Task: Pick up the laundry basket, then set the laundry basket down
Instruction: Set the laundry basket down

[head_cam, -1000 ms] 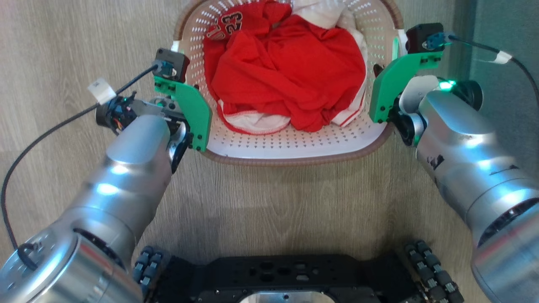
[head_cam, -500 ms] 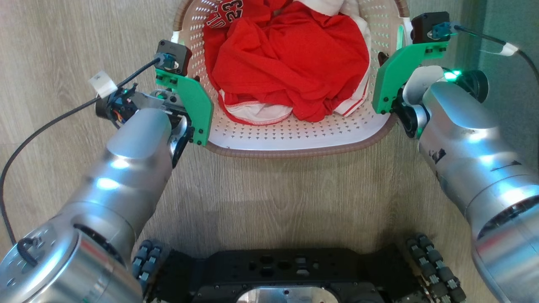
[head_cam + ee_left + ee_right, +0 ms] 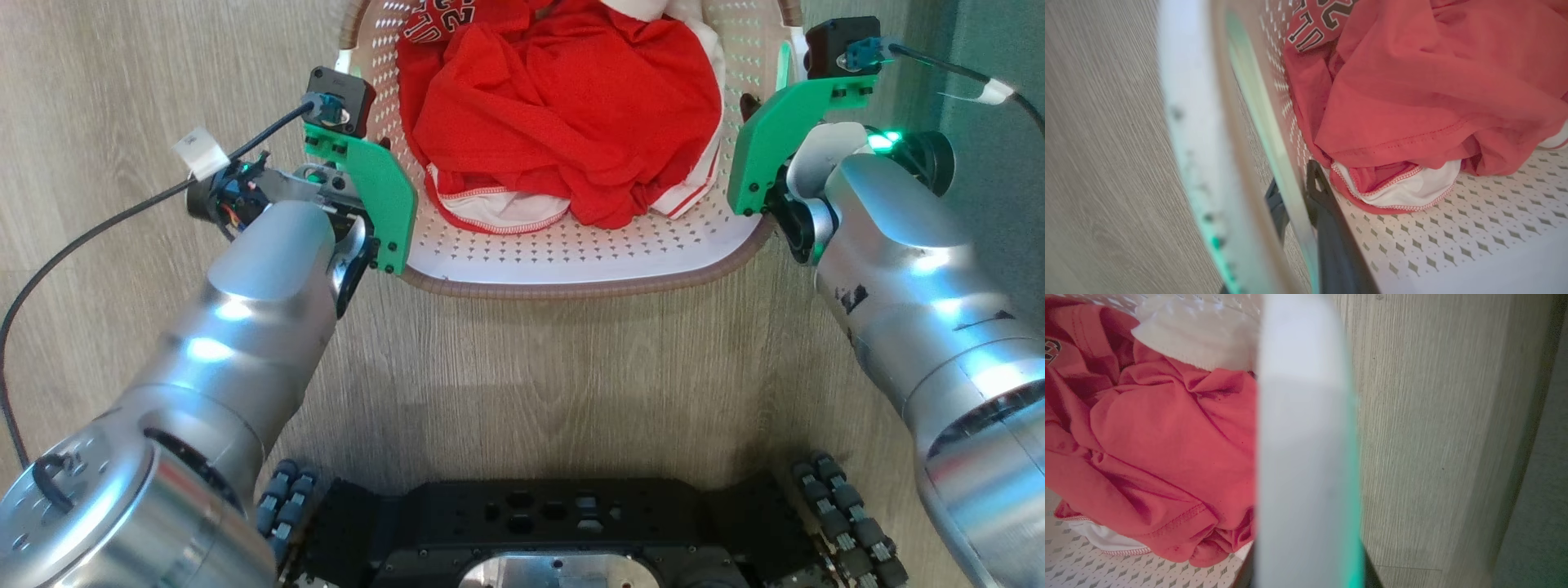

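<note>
The laundry basket [image 3: 571, 255] is cream-white with perforated walls and a brown rim, at the top middle of the head view between my two arms. It holds a crumpled red jersey [image 3: 563, 106] and white cloth. My left gripper [image 3: 1296, 188] is shut on the basket's left side, one dark finger inside the wall [image 3: 1453, 245] and one outside. My right gripper [image 3: 1306, 575] is shut on the right side, where the white handle [image 3: 1302, 437] rises between its fingers. Green wrist brackets hide most of both grippers in the head view.
Pale wood-grain floor [image 3: 531, 384] lies all around. My black base [image 3: 555, 531] with its roller wheels fills the bottom edge. A grey-green surface [image 3: 996, 49] borders the floor at the far right. A black cable [image 3: 98, 237] trails from the left wrist.
Both grippers and the basket between them have barely moved relative to my base. The grips look unchanged.
</note>
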Tool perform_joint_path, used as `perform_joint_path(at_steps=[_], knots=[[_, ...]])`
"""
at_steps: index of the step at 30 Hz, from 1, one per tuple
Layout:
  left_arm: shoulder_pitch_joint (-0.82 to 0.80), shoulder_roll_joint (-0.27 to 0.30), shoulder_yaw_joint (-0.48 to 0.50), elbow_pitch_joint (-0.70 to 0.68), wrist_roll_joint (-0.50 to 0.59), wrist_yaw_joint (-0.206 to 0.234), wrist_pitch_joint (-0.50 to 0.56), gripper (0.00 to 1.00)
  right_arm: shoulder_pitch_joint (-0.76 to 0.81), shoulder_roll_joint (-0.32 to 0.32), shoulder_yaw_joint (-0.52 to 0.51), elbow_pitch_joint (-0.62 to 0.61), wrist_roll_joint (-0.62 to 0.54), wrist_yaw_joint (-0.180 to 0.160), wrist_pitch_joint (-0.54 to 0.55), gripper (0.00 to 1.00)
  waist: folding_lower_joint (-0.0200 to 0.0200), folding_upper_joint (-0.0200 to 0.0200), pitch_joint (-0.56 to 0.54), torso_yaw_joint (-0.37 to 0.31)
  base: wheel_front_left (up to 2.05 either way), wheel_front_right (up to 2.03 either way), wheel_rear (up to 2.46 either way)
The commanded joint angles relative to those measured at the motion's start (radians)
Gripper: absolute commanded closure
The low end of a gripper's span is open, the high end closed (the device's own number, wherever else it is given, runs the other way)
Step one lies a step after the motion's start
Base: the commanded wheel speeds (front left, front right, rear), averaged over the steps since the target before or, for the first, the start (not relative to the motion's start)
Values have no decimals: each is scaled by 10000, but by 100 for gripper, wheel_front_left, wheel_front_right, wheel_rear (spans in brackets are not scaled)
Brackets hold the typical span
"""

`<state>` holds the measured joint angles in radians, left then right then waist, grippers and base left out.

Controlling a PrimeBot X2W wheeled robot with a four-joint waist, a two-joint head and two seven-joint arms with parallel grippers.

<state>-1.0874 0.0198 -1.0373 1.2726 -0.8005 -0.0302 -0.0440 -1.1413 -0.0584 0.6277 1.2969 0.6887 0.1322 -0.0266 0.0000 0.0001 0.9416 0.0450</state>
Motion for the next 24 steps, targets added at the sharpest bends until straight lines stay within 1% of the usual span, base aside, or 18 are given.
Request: perform_joint_path(at_steps=[1, 3, 8, 9, 10, 11, 12, 13, 14, 15, 16, 17, 18, 19, 24], knots=[[92, 304, -103, 18, 34, 81, 21, 100, 408, 80, 100, -62, -200, -15, -43, 100, 0, -1, -4, -1, 0, 0, 0], [109, 304, -114, 25, -23, 114, 85, 99, 413, 80, 81, -62, -230, -15, -48, 99, 0, -1, -5, -2, 0, 0, 0], [106, 304, -174, 31, -114, 146, 127, 100, 404, 81, 81, -62, -234, -15, -33, 100, 0, -1, 11, -9, 0, 0, 0], [102, 304, -186, 33, -130, 154, 123, 100, 402, 81, 85, -62, -229, -15, -30, 98, 0, -1, 15, -12, 0, 0, 0], [103, 304, -197, 35, -147, 160, 122, 100, 401, 81, 90, -61, -226, -15, -31, 93, 0, -1, 16, -14, 0, 0, 0], [109, 304, -203, 38, -168, 168, 128, 98, 402, 81, 94, -61, -223, -15, -36, 85, 0, -1, 12, -16, 0, 0, 0], [115, 304, -209, 41, -191, 178, 134, 87, 406, 81, 101, -61, -221, -15, -42, 75, 0, -1, 6, -18, 0, 0, 0], [122, 304, -215, 44, -214, 191, 149, 67, 411, 81, 109, -61, -221, -15, -49, 65, 0, -1, -2, -19, 0, 0, 0], [127, 304, -217, 48, -238, 214, 157, 56, 415, 81, 115, -61, -225, -15, -65, 53, 0, -1, -12, -22, 0, 0, 0], [127, 304, -217, 48, -238, 214, 157, 56, 415, 81, 115, -61, -225, -15, -65, 53, 0, -1, -12, -22, 0, 0, 0], [132, 304, -219, 52, -260, 239, 155, 46, 422, 81, 120, -61, -230, -15, -78, 44, 0, -1, -24, -25, 0, 0, 0], [138, 304, -224, 56, -278, 264, 150, 7, 428, 81, 128, -61, -231, -15, -82, 27, 0, -1, -38, -25, 0, 0, 0], [143, 304, -233, 59, -293, 282, 143, 0, 434, 81, 139, -61, -223, -15, -83, 10, 0, -1, -53, -24, 0, 0, 0], [148, 304, -241, 62, -309, 295, 139, 0, 433, 81, 151, -61, -210, -15, -83, 0, 0, -1, -69, -22, 0, 0, 0], [189, 304, -242, 86, -413, 397, 117, 0, 405, 81, 237, -61, -120, -15, -110, 0, 0, -1, -206, -29, 0, 0, 0]])
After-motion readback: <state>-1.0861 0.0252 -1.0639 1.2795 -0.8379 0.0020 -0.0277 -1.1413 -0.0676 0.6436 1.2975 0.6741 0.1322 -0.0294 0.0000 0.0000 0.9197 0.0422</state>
